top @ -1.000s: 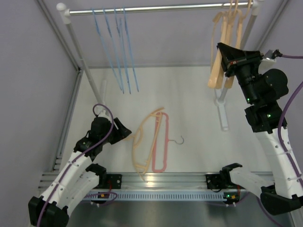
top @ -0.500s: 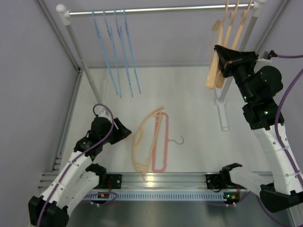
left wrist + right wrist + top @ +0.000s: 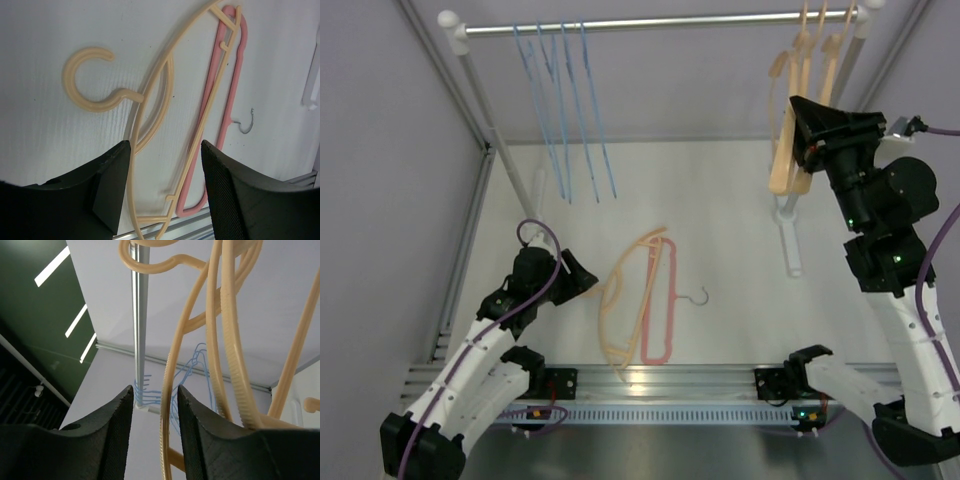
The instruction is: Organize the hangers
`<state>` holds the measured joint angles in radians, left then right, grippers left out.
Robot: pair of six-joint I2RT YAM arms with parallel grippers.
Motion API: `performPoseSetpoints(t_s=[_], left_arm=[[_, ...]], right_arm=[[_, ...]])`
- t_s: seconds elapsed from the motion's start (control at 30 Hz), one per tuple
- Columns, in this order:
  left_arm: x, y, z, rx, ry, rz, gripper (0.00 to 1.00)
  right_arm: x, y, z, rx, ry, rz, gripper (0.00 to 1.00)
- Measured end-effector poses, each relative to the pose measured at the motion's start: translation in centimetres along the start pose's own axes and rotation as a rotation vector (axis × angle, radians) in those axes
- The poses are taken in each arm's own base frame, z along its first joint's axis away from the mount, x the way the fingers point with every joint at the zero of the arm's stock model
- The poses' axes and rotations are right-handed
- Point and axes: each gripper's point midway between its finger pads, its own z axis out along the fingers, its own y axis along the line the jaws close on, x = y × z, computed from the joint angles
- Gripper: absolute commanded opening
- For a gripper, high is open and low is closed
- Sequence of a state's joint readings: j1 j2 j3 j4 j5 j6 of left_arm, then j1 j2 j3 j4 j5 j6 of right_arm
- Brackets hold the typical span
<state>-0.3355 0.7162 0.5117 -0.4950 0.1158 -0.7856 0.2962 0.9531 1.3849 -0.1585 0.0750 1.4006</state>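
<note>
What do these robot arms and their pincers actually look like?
The left arm and right arm have white shells on the long links and chunky black joints. A purple cable runs along each. Small green lights glow on the right arm. The left gripper and right gripper each have two broad black fingers with finely textured inner faces.

A flat white tabletop (image 3: 740, 200) fills the middle of the top view, evenly lit, with only soft shadows. Smooth, pale lavender-grey wall panels close it in, one at 12 o'clock (image 3: 690, 90) and one at 9 o'clock (image 3: 380, 200). Grey aluminium frame struts (image 3: 470, 215) run along the panel joints. A long silver rail (image 3: 660, 18) on slanted white posts (image 3: 485, 100) spans the 12 o'clock edge. A slotted aluminium profile (image 3: 660, 380) lines the 6 o'clock edge. In the right wrist view, a dark space overhead carries bright strip lights (image 3: 52, 267) at 10 o'clock.
</note>
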Motion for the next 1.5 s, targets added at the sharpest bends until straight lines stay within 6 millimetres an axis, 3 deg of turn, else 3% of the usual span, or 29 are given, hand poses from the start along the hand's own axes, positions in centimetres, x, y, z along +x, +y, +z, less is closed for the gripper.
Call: performPoseSetpoints(t_s=[0.7, 1.0, 1.13, 1.37, 1.5], left_arm=[[0.0, 0.0, 0.0, 0.001, -0.001, -0.001, 0.63], [0.6, 0.6, 0.1, -0.005, 0.006, -0.003, 0.63], [0.6, 0.5, 0.1, 0.000, 0.001, -0.002, 0.63], [0.6, 0.6, 0.1, -0.004, 0.005, -0.003, 0.63], [0.7, 0.7, 0.3, -0.010, 0.010, -0.003, 0.63]], right_arm=[[0.5, -1.8, -4.6, 0.025, 0.047, -0.130, 0.48], [1.4, -4.0, -8.4, 0.086, 0.138, -0.329, 0.49], [2.2, -3.9, -10.3, 0.068, 0.213, -0.431, 0.49], [4.6, -1.5, -8.4, 0.011, 0.360, -0.545, 0.47], [7.7, -0.6, -8.1, -0.027, 0.461, -0.578, 0.47]])
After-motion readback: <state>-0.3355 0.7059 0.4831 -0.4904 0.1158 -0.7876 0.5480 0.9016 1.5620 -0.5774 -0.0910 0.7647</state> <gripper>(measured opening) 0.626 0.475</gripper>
